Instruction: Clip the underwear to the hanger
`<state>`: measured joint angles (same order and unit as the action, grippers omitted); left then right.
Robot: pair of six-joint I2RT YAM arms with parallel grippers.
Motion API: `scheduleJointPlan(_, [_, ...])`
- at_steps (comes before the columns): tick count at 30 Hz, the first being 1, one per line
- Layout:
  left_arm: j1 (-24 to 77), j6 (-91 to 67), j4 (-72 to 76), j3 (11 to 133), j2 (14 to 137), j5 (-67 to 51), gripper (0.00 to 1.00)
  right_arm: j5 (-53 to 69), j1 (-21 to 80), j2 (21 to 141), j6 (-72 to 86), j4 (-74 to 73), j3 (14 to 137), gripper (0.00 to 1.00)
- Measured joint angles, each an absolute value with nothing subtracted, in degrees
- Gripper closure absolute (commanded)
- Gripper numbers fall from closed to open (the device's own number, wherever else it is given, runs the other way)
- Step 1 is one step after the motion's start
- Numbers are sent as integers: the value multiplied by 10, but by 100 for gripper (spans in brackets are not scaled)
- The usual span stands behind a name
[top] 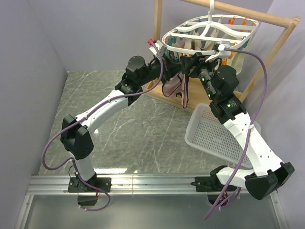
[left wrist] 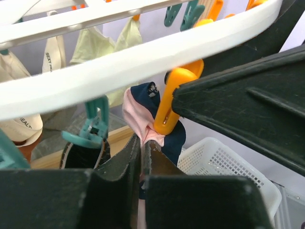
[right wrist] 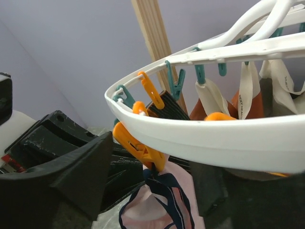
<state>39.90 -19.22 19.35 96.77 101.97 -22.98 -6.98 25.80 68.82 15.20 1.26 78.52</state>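
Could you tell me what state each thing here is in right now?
underwear: hanging, pinched by the orange peg
orange peg: closed on the underwear's edge
hanger: hung by its hook on the wooden rack
left end effector: shut on the underwear below the peg
right end effector: open, beside the peg
cream garments: clipped, hanging

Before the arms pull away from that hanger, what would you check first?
1. Orange peg biting the underwear: ok, its tip pinches the pink fabric.
2. Peg hanging from the hanger rim: ok.
3. Right gripper clear of the peg: ok, its jaws stand apart on either side of the peg.
4. Left gripper released: not ok, it is shut on the fabric just below the peg.
5. Second peg on the underwear: cannot tell, only this one shows.
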Motion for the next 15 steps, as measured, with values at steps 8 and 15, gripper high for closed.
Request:
scheduleJointPlan(8, [393,-205,192,951,1018,-223,67,-47,255,684,156,13,778,20])
scheduleJointPlan(15, [380,-211,185,903,998,-221,49,-25,251,660,155,12,736,18])
